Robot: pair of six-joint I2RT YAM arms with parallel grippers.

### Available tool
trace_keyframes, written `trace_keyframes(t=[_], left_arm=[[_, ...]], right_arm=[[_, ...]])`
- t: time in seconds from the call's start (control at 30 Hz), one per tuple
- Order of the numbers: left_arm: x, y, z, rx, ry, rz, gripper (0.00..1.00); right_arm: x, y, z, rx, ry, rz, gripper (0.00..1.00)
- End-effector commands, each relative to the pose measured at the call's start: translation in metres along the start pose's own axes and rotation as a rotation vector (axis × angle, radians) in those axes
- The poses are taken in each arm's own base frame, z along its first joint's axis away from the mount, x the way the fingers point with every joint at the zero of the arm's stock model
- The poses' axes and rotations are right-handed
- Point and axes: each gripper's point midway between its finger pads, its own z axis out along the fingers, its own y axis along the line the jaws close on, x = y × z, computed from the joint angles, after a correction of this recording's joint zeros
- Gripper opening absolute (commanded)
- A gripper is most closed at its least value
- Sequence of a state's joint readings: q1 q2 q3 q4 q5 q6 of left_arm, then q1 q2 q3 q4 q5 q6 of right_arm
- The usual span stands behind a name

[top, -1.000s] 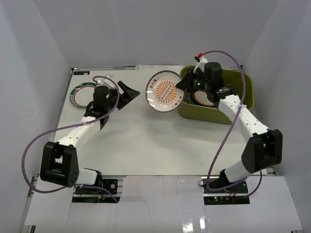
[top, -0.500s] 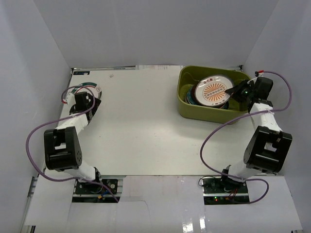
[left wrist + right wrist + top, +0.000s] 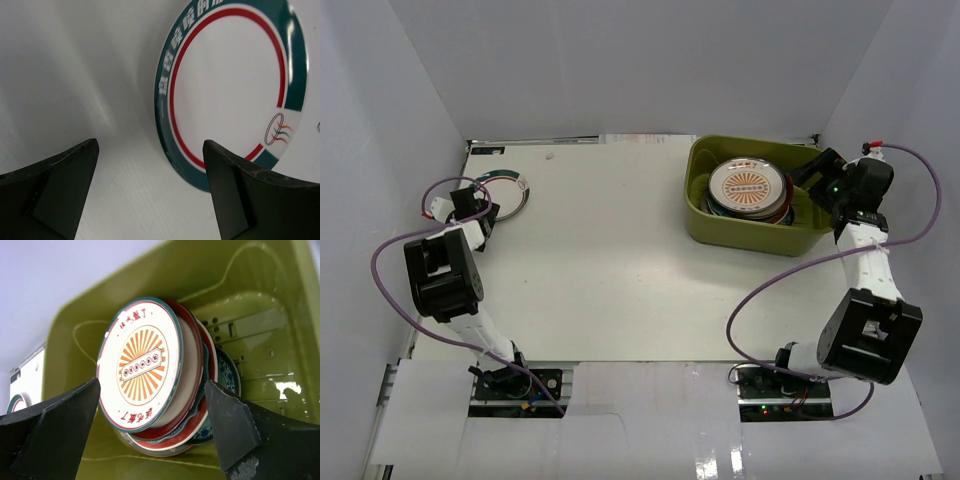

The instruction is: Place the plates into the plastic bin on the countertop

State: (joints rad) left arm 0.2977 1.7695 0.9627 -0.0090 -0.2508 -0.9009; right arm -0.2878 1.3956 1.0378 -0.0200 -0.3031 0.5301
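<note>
In the olive-green rectangular plastic bin [image 3: 740, 238], the white orange-sunburst plate [image 3: 747, 186] lies face up on a stack [image 3: 201, 356] showing only rims, the right gripper [image 3: 812, 178] at the bin's right wall spread empty; far left of it, the left gripper [image 3: 468, 208], fingers apart, half-hides a white teal-rimmed plate [image 3: 230, 85].

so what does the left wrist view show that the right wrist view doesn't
Only left wrist: the teal-rimmed plate close up on the countertop, with its red inner ring and small logo. Only right wrist: the olive-green bin holding a plate stack, orange sunburst plate on top. Both: left fingers or right fingers, open, at the bottom corners, plus that teal-rimmed plate, just a sliver at the right wrist's left edge.
</note>
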Motion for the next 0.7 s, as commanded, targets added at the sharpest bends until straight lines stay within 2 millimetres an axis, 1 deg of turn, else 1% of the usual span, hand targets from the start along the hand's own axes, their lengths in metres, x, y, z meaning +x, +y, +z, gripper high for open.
trace_keyframes(t=[0.0,0.03,0.07,0.1,0.13,0.17,0.2,0.27,0.3,0.33,0.37,0.4,0.43,0.5,0.53,0.57,0.6,0.63,0.67], left_arm=[[0.009,0.004,0.019,-0.017,0.049,-0.027,0.96],[0.012,0.004,0.023,-0.018,0.061,-0.033,0.95],[0.016,0.002,0.027,-0.01,0.085,-0.048,0.89],[0.016,-0.002,0.034,0.006,0.085,-0.061,0.85],[0.017,-0.006,0.036,0.019,0.09,-0.067,0.8],[0.019,-0.01,0.037,0.04,0.101,-0.077,0.66],[0.021,-0.012,0.04,0.048,0.109,-0.081,0.58],[0.021,-0.016,0.041,0.071,0.115,-0.085,0.39],[0.023,-0.019,0.041,0.085,0.126,-0.085,0.24],[0.022,-0.023,0.04,0.093,0.126,-0.082,0.16],[0.021,-0.023,0.04,0.097,0.128,-0.08,0.1],[0.021,-0.026,0.038,0.109,0.128,-0.077,0.0],[0.022,-0.028,0.033,0.126,0.14,-0.075,0.0],[0.02,-0.036,0.024,0.174,0.142,-0.079,0.0],[0.023,-0.045,0.015,0.223,0.176,-0.088,0.0],[0.022,-0.049,0.0,0.261,0.18,-0.095,0.0],[0.02,-0.061,-0.012,0.317,0.177,-0.103,0.0],[0.025,-0.071,-0.027,0.376,0.21,-0.117,0.0],[0.027,-0.078,-0.04,0.418,0.223,-0.123,0.0]], right_arm=[[-0.025,0.01,-0.021,0.007,-0.118,-0.056,0.91],[-0.03,0.022,-0.032,-0.033,-0.141,-0.069,0.93],[-0.027,0.025,-0.035,-0.051,-0.141,-0.069,0.96],[-0.031,0.036,-0.044,-0.09,-0.163,-0.072,0.98],[-0.028,0.049,-0.049,-0.15,-0.147,-0.078,1.0],[-0.024,0.058,-0.051,-0.184,-0.135,-0.082,0.99],[-0.023,0.068,-0.058,-0.218,-0.138,-0.09,0.96],[-0.012,0.091,-0.065,-0.298,-0.114,-0.099,0.95],[-0.009,0.101,-0.071,-0.329,-0.116,-0.109,0.94],[-0.004,0.11,-0.074,-0.363,-0.106,-0.118,0.94],[0.006,0.125,-0.076,-0.404,-0.082,-0.131,0.94],[0.011,0.135,-0.079,-0.434,-0.071,-0.144,0.94],[0.024,0.153,-0.083,-0.489,-0.037,-0.164,0.94],[0.039,0.17,-0.085,-0.539,0.002,-0.181,0.95],[0.048,0.186,-0.089,-0.585,0.024,-0.196,0.96],[0.064,0.206,-0.095,-0.647,0.061,-0.217,0.98],[0.073,0.215,-0.092,-0.67,0.091,-0.225,0.98],[0.084,0.237,-0.1,-0.727,0.118,-0.245,0.96],[0.091,0.247,-0.101,-0.754,0.136,-0.253,0.95]])
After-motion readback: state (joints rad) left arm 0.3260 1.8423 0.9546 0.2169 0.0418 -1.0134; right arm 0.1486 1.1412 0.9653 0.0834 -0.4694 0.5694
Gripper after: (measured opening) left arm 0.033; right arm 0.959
